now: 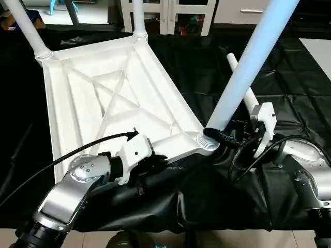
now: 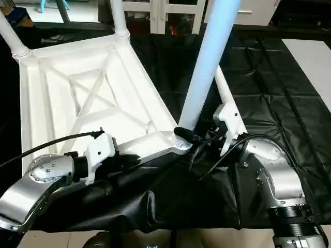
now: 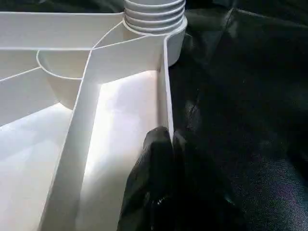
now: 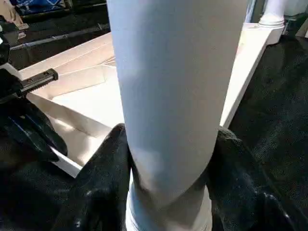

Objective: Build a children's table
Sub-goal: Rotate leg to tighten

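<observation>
The white tabletop (image 1: 103, 98) lies upside down on the black-draped work table, its X-ribbed underside facing up. Legs stand in the two far corner sockets, one on the left (image 1: 26, 26) and one on the right (image 1: 138, 18). A third leg (image 1: 248, 67) sits tilted in the near right socket (image 1: 207, 142). My right gripper (image 1: 227, 139) is shut on this leg just above the socket, a finger (image 4: 106, 183) pressed to each side. My left gripper (image 3: 171, 144) is shut on the thin rim of the tabletop's near edge. A loose leg (image 2: 225, 90) lies on the cloth behind my right gripper.
Crumpled black cloth (image 1: 196, 196) covers the work table up to its near edge. White cabinets (image 1: 170, 13) stand behind the table. A pale panel (image 1: 320, 51) lies at the far right. A black cable (image 1: 62, 155) runs over my left forearm.
</observation>
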Controlling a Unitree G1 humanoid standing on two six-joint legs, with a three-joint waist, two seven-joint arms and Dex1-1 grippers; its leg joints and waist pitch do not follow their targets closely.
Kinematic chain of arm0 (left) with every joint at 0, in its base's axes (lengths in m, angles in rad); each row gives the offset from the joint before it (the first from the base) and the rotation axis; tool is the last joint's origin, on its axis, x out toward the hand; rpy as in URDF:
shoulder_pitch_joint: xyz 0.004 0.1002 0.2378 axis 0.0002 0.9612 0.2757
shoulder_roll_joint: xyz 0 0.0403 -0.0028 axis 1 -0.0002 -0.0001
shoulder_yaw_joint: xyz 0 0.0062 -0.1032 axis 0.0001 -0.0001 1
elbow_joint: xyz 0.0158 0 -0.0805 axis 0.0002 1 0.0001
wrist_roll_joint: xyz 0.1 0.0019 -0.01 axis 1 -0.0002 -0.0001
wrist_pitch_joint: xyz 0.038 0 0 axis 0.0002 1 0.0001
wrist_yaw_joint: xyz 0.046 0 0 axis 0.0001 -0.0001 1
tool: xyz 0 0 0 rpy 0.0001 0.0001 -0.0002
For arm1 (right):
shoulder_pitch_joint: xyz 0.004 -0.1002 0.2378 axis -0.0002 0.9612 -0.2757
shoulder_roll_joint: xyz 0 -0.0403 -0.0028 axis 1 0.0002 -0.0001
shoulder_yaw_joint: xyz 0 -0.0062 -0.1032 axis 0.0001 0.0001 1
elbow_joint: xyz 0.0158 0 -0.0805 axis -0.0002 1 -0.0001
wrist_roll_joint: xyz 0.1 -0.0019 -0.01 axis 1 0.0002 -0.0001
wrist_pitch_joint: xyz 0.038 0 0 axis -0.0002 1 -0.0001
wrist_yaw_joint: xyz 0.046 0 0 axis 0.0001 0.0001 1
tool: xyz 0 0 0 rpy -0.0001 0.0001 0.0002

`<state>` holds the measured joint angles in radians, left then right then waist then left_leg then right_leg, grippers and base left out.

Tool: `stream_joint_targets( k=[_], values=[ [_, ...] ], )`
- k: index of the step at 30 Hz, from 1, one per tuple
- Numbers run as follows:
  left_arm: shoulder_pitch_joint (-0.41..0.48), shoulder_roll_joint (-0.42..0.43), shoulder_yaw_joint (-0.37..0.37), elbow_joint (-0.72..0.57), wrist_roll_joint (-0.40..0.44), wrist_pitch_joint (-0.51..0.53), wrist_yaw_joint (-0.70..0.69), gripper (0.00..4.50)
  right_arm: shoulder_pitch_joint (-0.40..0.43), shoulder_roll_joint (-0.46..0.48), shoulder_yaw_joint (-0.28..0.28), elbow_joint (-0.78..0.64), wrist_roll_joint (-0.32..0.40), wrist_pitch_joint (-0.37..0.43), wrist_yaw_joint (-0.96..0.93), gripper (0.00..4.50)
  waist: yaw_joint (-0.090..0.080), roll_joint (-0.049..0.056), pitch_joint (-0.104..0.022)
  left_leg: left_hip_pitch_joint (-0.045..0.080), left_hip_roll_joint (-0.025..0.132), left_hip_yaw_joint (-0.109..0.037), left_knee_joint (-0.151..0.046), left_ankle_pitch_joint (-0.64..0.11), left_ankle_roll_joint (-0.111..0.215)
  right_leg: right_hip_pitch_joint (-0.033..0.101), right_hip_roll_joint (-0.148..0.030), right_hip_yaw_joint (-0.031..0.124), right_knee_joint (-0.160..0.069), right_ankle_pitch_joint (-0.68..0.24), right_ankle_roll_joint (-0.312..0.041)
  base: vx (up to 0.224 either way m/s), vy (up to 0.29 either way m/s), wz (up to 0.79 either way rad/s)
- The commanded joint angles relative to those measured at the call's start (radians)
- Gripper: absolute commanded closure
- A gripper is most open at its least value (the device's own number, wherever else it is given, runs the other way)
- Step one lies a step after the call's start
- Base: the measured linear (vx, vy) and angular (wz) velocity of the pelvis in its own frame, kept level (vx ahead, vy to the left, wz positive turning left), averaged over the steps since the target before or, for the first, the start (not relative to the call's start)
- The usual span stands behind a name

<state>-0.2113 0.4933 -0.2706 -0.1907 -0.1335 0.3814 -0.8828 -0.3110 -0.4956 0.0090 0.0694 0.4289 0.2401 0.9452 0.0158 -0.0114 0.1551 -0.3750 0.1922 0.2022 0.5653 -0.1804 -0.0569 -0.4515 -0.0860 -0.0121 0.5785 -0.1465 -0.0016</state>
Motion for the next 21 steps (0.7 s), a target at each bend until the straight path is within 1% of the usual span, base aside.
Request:
stream_joint_targets(
  k=[1,3,4,5,6,7,8,9,10,11,12,13,14,15,16,17,18,19,20,21],
  values=[
    [0.031,0.008,-0.027,0.027,-0.005,0.014,-0.022,4.50,0.004,0.002,-0.024,-0.002,-0.006,0.024,-0.044,2.60,0.003,-0.008,-0.071,0.012,0.024,-0.003,-0.052,-0.110,0.127,0.064,-0.024,0.022,-0.043,-0.113,-0.262,0.000,0.000,0.00],
    [0.029,0.005,-0.032,0.028,0.000,0.016,-0.017,4.50,0.000,0.010,-0.023,0.002,-0.013,0.030,-0.066,2.62,0.001,-0.008,-0.070,0.012,0.024,-0.003,-0.052,-0.110,0.125,0.063,-0.024,0.022,-0.043,-0.119,-0.261,0.000,0.000,0.00],
    [0.013,-0.026,-0.057,0.033,0.027,0.054,0.028,4.50,-0.015,0.063,-0.011,0.039,-0.081,0.050,-0.208,2.62,0.000,-0.007,-0.070,0.012,0.024,-0.003,-0.052,-0.116,0.122,0.063,-0.024,0.022,-0.044,-0.127,-0.260,0.000,0.000,0.00],
    [0.006,-0.043,-0.067,0.036,0.034,0.069,0.045,4.50,-0.021,0.088,-0.007,0.056,-0.108,0.058,-0.268,2.62,-0.006,-0.007,-0.064,0.009,0.025,-0.002,-0.055,-0.124,0.108,0.058,-0.024,0.023,-0.049,-0.157,-0.254,0.000,0.000,0.00],
    [-0.009,-0.079,-0.082,0.044,0.047,0.100,0.083,4.50,-0.034,0.140,-0.015,0.087,-0.130,0.071,-0.366,2.62,-0.007,-0.004,-0.063,0.008,0.022,-0.004,-0.057,-0.139,0.093,0.058,-0.026,0.021,-0.053,-0.194,-0.245,0.000,0.000,0.00],
    [-0.020,-0.107,-0.093,0.052,0.056,0.120,0.109,4.50,-0.042,0.176,-0.023,0.109,-0.137,0.083,-0.428,2.62,-0.014,-0.006,-0.061,0.004,0.021,-0.010,-0.062,-0.182,0.054,0.061,-0.028,0.019,-0.058,-0.285,-0.219,-0.054,0.007,-0.10],
    [-0.040,-0.153,-0.110,0.070,0.072,0.155,0.153,4.50,-0.055,0.230,-0.033,0.143,-0.162,0.096,-0.535,2.63,-0.022,-0.010,-0.060,0.009,0.022,-0.011,-0.065,-0.236,0.019,0.052,-0.031,0.023,-0.070,-0.382,-0.181,-0.054,0.007,-0.10],
    [-0.040,-0.153,-0.110,0.070,0.072,0.155,0.153,4.50,-0.055,0.230,-0.033,0.143,-0.162,0.096,-0.535,2.63,-0.018,-0.007,-0.060,0.012,0.019,-0.013,-0.065,-0.257,0.010,0.051,-0.029,0.020,-0.074,-0.406,-0.168,-0.050,0.010,-0.06],
    [-0.072,-0.230,-0.125,0.109,0.097,0.188,0.228,4.50,-0.068,0.299,-0.034,0.186,-0.179,0.093,-0.632,2.63,-0.022,-0.010,-0.060,0.011,0.019,-0.013,-0.067,-0.271,0.004,0.050,-0.027,0.020,-0.075,-0.423,-0.156,0.000,0.000,0.00],
    [-0.100,-0.297,-0.134,0.144,0.113,0.213,0.288,4.50,-0.079,0.355,-0.034,0.227,-0.192,0.075,-0.704,2.63,-0.024,-0.007,-0.057,0.015,0.019,-0.015,-0.070,-0.302,-0.010,0.043,-0.026,0.019,-0.081,-0.456,-0.136,0.000,0.000,0.00],
    [-0.141,-0.396,-0.152,0.191,0.124,0.233,0.354,4.50,-0.102,0.436,-0.029,0.295,-0.193,0.049,-0.777,2.63,-0.026,-0.007,-0.053,0.021,0.019,-0.014,-0.071,-0.334,-0.019,0.035,-0.024,0.019,-0.087,-0.489,-0.124,-0.050,0.015,0.02],
    [-0.151,-0.417,-0.161,0.198,0.123,0.231,0.358,4.50,-0.111,0.456,-0.025,0.315,-0.192,0.039,-0.788,2.63,-0.029,-0.013,-0.052,0.035,0.012,-0.020,-0.069,-0.424,-0.033,0.026,-0.022,0.011,-0.101,-0.589,-0.076,0.000,0.000,0.00],
    [-0.155,-0.420,-0.175,0.194,0.120,0.215,0.340,4.50,-0.124,0.464,-0.013,0.331,-0.200,0.018,-0.781,2.63,-0.029,-0.013,-0.053,0.032,0.011,-0.024,-0.071,-0.433,-0.031,0.029,-0.023,0.009,-0.101,-0.592,-0.064,0.000,0.000,0.00],
    [-0.155,-0.413,-0.189,0.182,0.117,0.199,0.314,4.50,-0.137,0.470,0.000,0.339,-0.218,-0.007,-0.766,2.63,-0.030,-0.010,-0.054,0.026,0.012,-0.028,-0.076,-0.444,-0.023,0.033,-0.024,0.007,-0.103,-0.576,-0.050,0.000,0.000,0.00],
    [-0.148,-0.394,-0.194,0.167,0.114,0.184,0.291,4.50,-0.145,0.464,0.008,0.336,-0.229,-0.028,-0.743,2.63,-0.031,-0.010,-0.056,0.023,0.012,-0.029,-0.078,-0.447,-0.016,0.033,-0.024,0.006,-0.104,-0.556,-0.045,0.000,0.000,0.00],
    [-0.148,-0.394,-0.194,0.167,0.114,0.184,0.291,4.50,-0.145,0.464,0.008,0.336,-0.229,-0.028,-0.743,2.63,-0.031,-0.010,-0.057,0.021,0.012,-0.031,-0.079,-0.446,-0.013,0.035,-0.025,0.005,-0.103,-0.544,-0.046,0.000,0.000,0.00],
    [-0.140,-0.368,-0.190,0.156,0.115,0.167,0.270,4.50,-0.144,0.450,0.011,0.319,-0.223,-0.041,-0.705,2.63,-0.033,-0.012,-0.057,0.019,0.012,-0.031,-0.080,-0.438,-0.010,0.038,-0.023,0.005,-0.102,-0.528,-0.046,0.000,0.000,0.00],
    [-0.108,-0.290,-0.173,0.123,0.101,0.114,0.203,4.50,-0.131,0.383,0.026,0.249,-0.213,-0.065,-0.588,2.63,-0.032,-0.016,-0.059,0.013,0.013,-0.030,-0.082,-0.421,0.000,0.042,-0.024,0.006,-0.099,-0.500,-0.048,0.000,0.000,0.00],
    [-0.093,-0.257,-0.163,0.107,0.096,0.092,0.171,4.50,-0.124,0.354,0.028,0.218,-0.213,-0.080,-0.548,2.28,-0.031,-0.017,-0.059,0.005,0.014,-0.034,-0.085,-0.406,0.013,0.051,-0.027,0.007,-0.096,-0.488,-0.048,0.000,0.000,0.00],
    [-0.069,-0.215,-0.146,0.085,0.083,0.065,0.131,4.50,-0.113,0.317,0.017,0.178,-0.190,-0.078,-0.487,1.93,-0.028,-0.015,-0.058,0.003,0.016,-0.033,-0.086,-0.392,0.025,0.052,-0.028,0.009,-0.094,-0.479,-0.050,0.000,0.000,0.00]
  ],
)
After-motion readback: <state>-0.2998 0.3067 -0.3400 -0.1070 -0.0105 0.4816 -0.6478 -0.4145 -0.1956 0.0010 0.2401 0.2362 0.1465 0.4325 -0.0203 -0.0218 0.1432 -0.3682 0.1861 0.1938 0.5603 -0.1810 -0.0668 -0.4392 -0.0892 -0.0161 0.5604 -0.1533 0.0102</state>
